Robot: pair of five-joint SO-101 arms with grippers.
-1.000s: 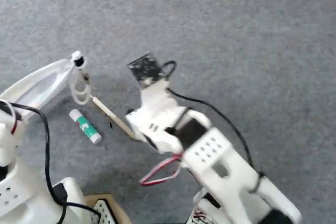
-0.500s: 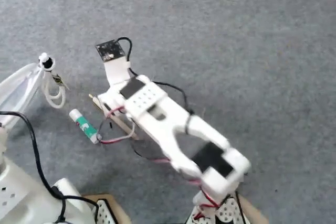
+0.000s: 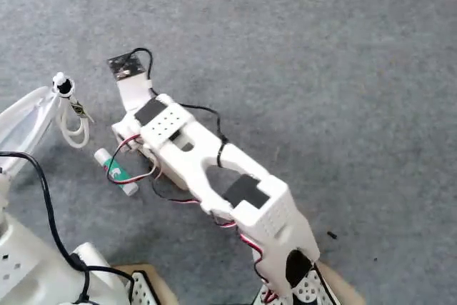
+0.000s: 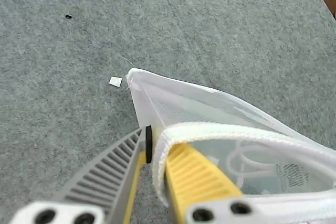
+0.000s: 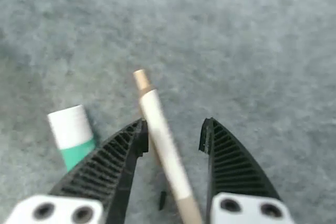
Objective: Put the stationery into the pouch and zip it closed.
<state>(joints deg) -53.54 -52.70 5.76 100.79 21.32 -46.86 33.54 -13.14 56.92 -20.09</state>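
Beige pen [image 5: 157, 124] sits inside my open, empty right hand [image 5: 173, 130]; closing off-centre could knock it into the glue stick [image 5: 69, 128].

No legible text; glue stick [image 3: 114, 169] marks maybe print.

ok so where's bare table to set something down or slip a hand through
Bare table: everything right of the right arm, and the far side beyond it. Crowded on the left, where pouch, glue stick, pen and the open right end effector sit close.
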